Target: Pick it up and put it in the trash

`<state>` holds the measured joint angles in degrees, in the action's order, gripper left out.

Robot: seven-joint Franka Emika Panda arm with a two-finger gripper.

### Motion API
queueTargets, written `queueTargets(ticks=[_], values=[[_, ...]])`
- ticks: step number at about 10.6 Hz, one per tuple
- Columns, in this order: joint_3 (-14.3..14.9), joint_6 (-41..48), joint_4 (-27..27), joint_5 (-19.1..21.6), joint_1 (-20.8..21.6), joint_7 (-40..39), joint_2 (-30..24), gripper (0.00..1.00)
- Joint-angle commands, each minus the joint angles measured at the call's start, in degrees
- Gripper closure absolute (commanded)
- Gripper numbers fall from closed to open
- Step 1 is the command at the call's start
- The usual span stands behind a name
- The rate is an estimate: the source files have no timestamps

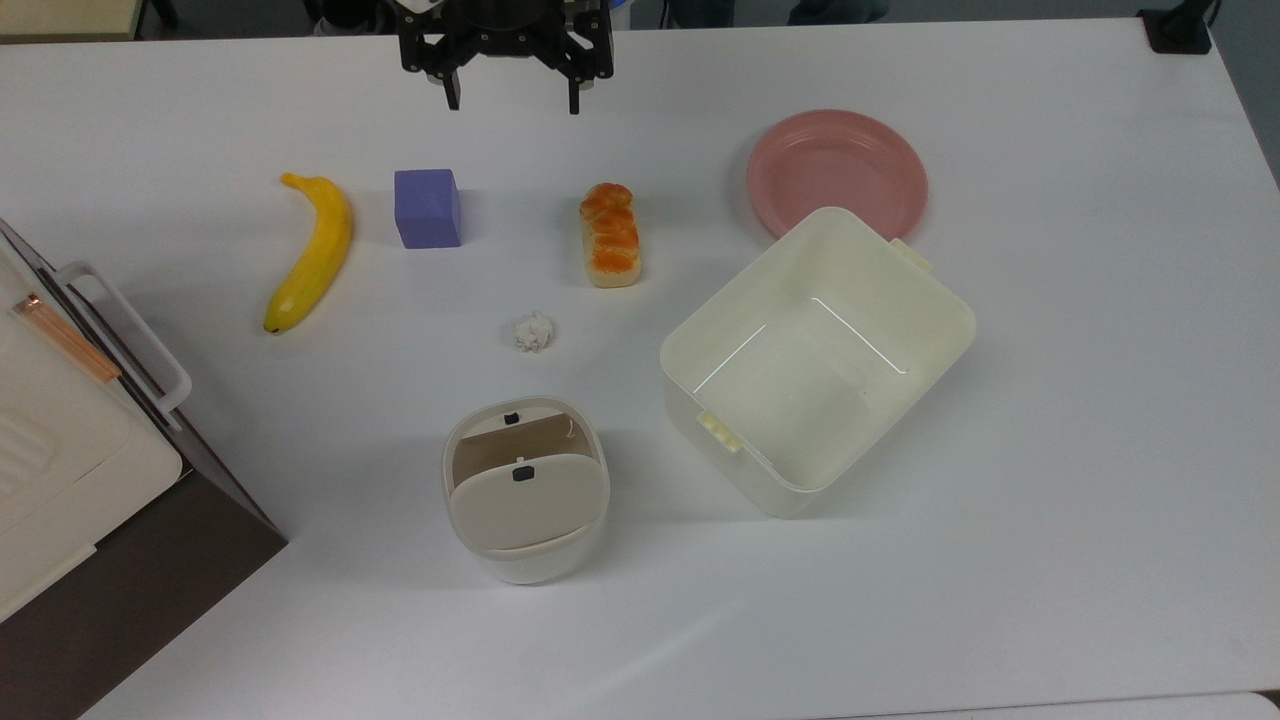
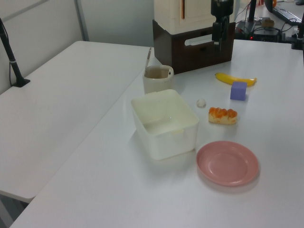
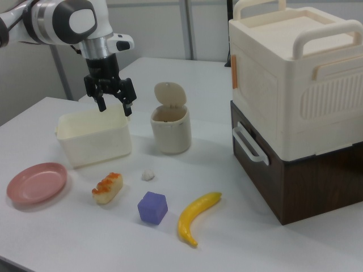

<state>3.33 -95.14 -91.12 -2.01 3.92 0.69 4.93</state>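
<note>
— Where is the paper wad?

— On the white tabletop, and I'll take the trash bin as my landmark. In the top view the wad lies just above the bin, clear of it, with bare surface all round. In the right view it sits in front of the bin, a little toward the right view's left.

— And the bin itself?

— Cream-white, rounded-square, with a beige swing lid tilted so that part of the inside shows.

— What is the claw doing?

— It hangs at the top edge of the top view, well above the bin and the wad, with nothing between its fingers. The two black fingers stand apart, released. In the right view the claw hovers to the left of the bin, in front of the cream tub.

— What else lies near the bin?

— In the top view the tub stands just to the bin's right. The bread roll lies up and to the right, beyond the wad. The purple cube is above the bin, the banana up and to the left. The pink plate is far up and right, behind the tub. A cream box on a dark base stands to the bin's left.
</note>
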Motion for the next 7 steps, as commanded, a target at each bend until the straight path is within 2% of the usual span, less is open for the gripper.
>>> queueTargets(ticks=[1, 7], values=[[0.8, -0.5, -1.3, 0.1, 0.5, 3.2, -0.8, 0.00], [0.7, -0.4, -1.3, 0.2, 0.4, 2.8, -0.9, 0.00]])
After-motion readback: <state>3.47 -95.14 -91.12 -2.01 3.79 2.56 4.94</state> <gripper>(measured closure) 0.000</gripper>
